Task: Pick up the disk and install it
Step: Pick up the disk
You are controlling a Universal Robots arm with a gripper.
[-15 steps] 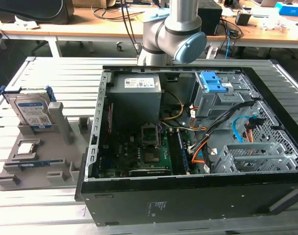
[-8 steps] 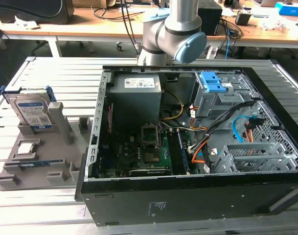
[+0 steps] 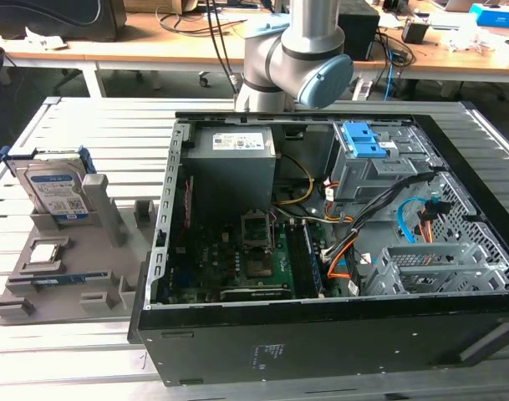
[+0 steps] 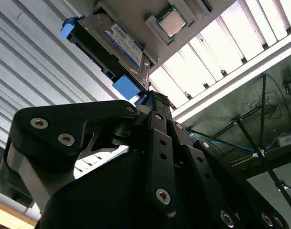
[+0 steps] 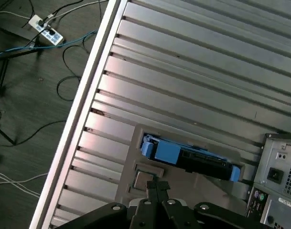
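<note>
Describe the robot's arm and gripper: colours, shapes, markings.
In the exterior view the arm is a silver-grey metal tube with rounded grey joint housings and a light blue round cap. In both wrist views the gripper is matt black: angular plates and jointed bars tapering to a narrow tip, dotted with silver screw heads.

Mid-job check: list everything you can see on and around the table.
disk: one, silver with blue bracket, upright in the fixture, exterior view's left
fixture: one, grey, on the table beside the case
processor chip: one, silver, flat in the fixture
computer case: one, black, open, mid-table
power supply: one, grey, inside the case
latch: one, blue, atop the grey drive bay
table: one, silver, slatted
arm: one, grey and blue, behind the case
gripper: one, black, shut, over the fixture
</note>
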